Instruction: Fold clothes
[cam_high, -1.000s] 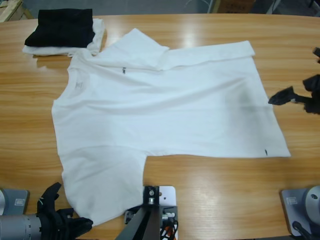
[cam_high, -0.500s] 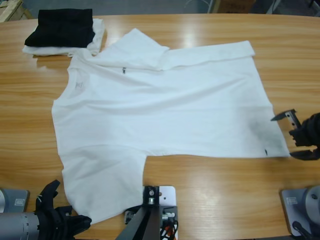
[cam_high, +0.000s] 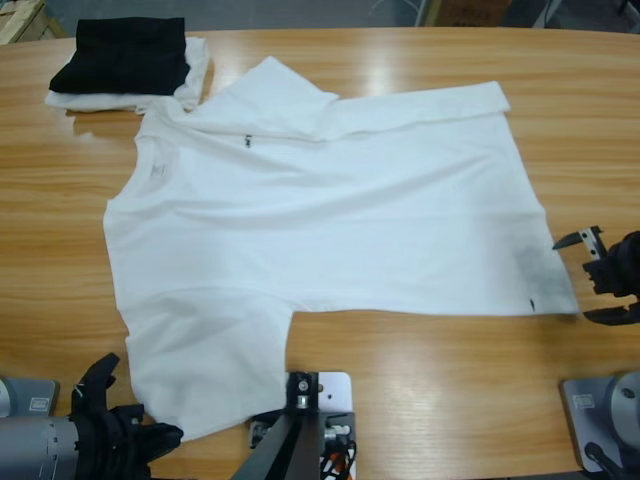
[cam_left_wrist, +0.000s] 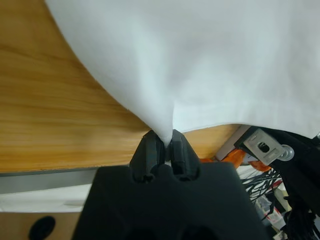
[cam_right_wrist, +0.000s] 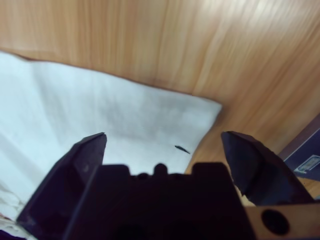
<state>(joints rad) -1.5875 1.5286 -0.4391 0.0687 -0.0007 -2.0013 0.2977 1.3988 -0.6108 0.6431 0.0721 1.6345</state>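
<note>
A white T-shirt (cam_high: 330, 215) lies flat across the wooden table (cam_high: 430, 380), its near sleeve pinched in the left gripper (cam_left_wrist: 163, 145), while the right gripper (cam_high: 598, 278), jaws apart beside the hem corner, could miss and bunch the thin cloth.

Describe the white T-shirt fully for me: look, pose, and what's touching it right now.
The white T-shirt lies spread flat on the wooden table, collar toward the black folded garment, one sleeve folded over the chest. Thin plain fabric, tiny dark logo by the collar, small dark tag at the hem corner. The left gripper is shut on the near sleeve's edge; the right gripper is open just off the hem corner, not touching.
</note>
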